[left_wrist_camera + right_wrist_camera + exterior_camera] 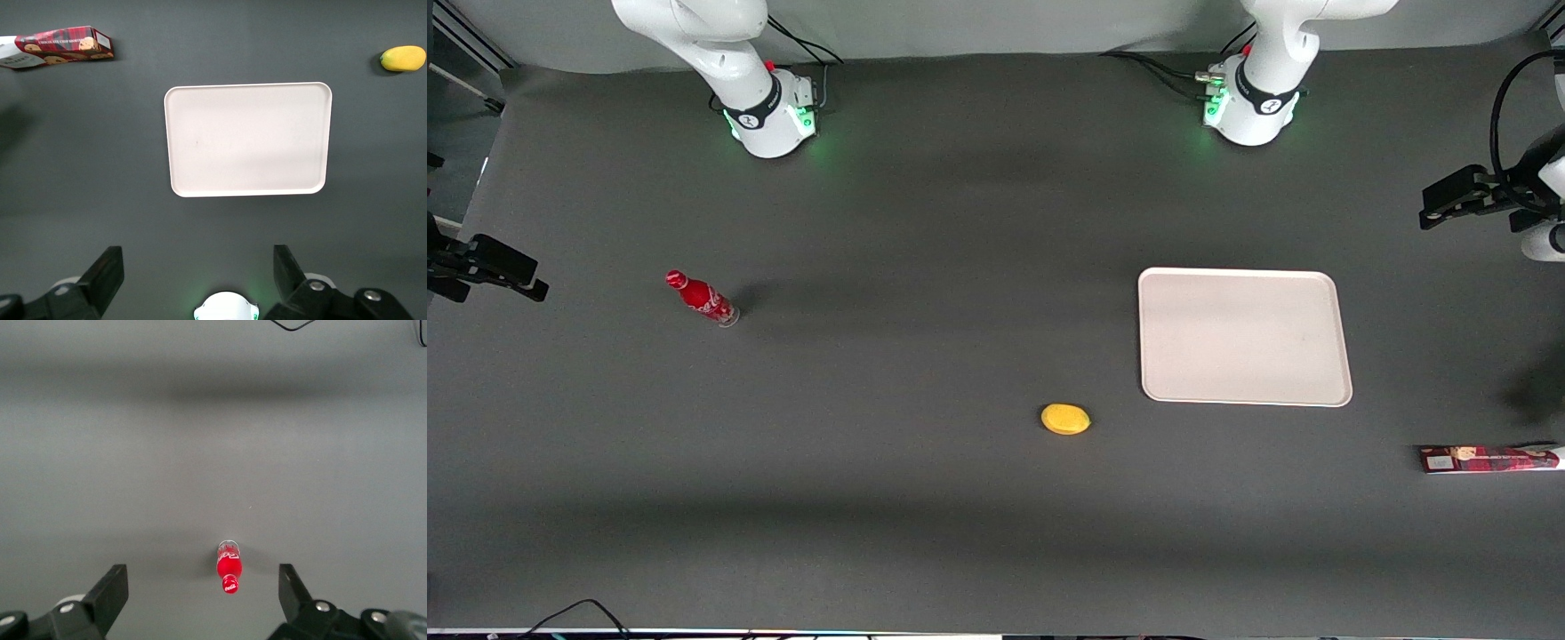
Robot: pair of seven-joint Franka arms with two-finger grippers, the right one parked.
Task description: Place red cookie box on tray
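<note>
The red cookie box (1489, 459) lies flat on the dark table at the working arm's end, nearer to the front camera than the tray (1245, 336). It also shows in the left wrist view (57, 47), apart from the tray (247, 139). The tray is a pale cream rectangle with nothing on it. My left gripper (1458, 197) hangs high over the table at the working arm's end, farther from the front camera than the tray. In the left wrist view the gripper (198, 270) is wide open and holds nothing.
A yellow mango-like fruit (1065, 419) lies beside the tray's near corner, toward the parked arm; it also shows in the left wrist view (403, 58). A small red bottle (701, 298) stands toward the parked arm's end of the table.
</note>
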